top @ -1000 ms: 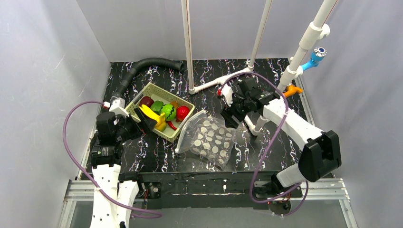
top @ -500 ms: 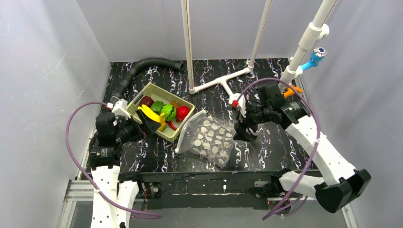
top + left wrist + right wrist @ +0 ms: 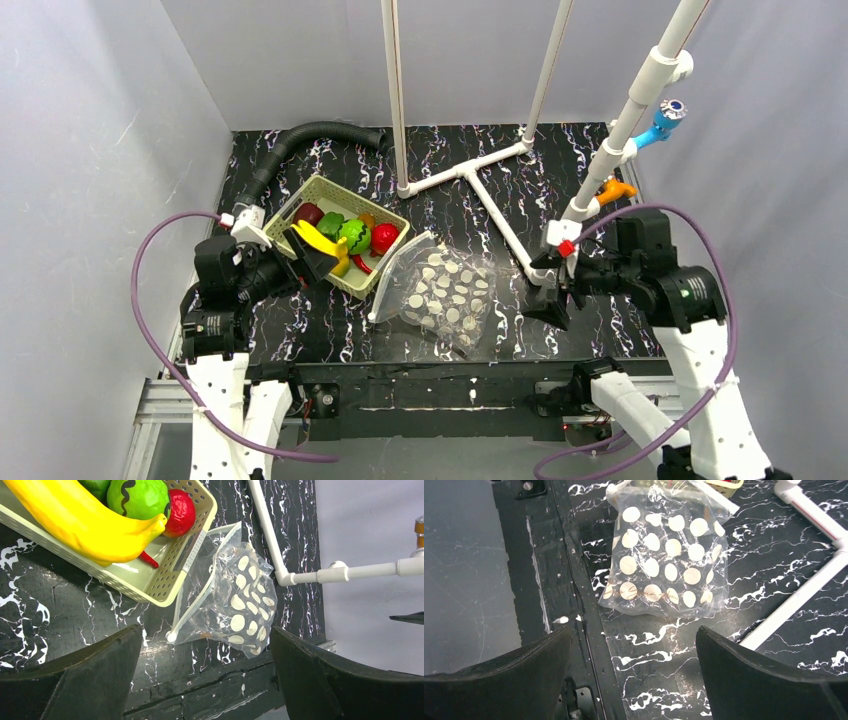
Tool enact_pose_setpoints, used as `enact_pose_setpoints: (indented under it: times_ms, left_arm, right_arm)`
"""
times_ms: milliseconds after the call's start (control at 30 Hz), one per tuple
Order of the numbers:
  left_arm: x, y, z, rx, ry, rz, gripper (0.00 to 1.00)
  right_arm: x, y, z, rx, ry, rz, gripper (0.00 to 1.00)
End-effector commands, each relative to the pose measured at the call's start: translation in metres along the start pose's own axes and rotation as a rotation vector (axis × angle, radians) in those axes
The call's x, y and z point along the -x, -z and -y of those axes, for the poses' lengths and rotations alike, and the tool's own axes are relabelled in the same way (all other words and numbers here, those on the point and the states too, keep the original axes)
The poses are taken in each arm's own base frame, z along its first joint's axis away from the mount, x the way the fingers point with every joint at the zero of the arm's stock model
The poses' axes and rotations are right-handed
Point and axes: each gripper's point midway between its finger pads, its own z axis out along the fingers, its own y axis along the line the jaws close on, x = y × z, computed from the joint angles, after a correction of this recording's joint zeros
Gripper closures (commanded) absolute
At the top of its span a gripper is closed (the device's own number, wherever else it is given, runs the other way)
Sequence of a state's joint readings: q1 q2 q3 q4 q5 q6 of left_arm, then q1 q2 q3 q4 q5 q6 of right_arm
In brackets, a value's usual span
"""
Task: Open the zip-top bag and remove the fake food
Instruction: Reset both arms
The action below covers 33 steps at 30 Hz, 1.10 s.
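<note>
Zip-top bag [image 3: 440, 292] flat by the table's [image 3: 600, 200] near edge, fake food [image 3: 352, 235] in the basket [image 3: 318, 190].

The one bag lies just right of the one pale green basket, its zip end against the basket's corner. A thin line of script near the bag's bottom edge is too small to read. In the basket there are one yellow banana, two green pieces, one bright red and one dark red. A sliver of orange is mostly hidden behind the greens, and a thin red tip pokes out under the banana. The left wrist view cuts off the basket's far part. The left gripper [image 3: 205, 675] hangs at the basket's near side and the right gripper [image 3: 634, 675] right of the bag. The fingers of both are spread wide and hold nothing.
</note>
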<state>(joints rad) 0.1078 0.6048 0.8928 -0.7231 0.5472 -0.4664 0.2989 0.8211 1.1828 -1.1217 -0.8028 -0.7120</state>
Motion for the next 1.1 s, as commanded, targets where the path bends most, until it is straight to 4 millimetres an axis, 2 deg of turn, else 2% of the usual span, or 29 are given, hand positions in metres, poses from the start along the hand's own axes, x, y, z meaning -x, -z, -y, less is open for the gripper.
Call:
enact_pose_setpoints:
  times_ms: [0,133,300,600,833,1067]
  left_arm:
    - [0.0,0.009,0.011,-0.023,-0.002,-0.007,0.02]
    - [0.003,0.012,0.012,-0.001,0.001,0.002,0.02]
    - [0.007,0.015,-0.001,0.08,0.007,0.036,0.02]
    - [0.016,0.031,-0.053,0.36,-0.12,0.127,0.02]
    - [0.018,0.034,-0.048,0.333,-0.207,0.135,0.02]
    - [0.014,0.034,-0.043,0.301,-0.233,0.122,0.02]
  right_arm:
    - [0.005,0.01,-0.018,0.01,-0.029,0.101,0.02]
    - [0.001,0.014,-0.009,-0.075,-0.107,0.127,0.02]
    - [-0.004,0.018,0.002,-0.158,-0.202,0.151,0.02]
    - [-0.005,0.027,0.023,-0.275,-0.299,0.205,0.01]
    - [-0.003,0.04,0.046,-0.429,-0.41,0.218,0.0]
    - [-0.006,0.041,0.048,-0.44,-0.414,0.219,0.0]
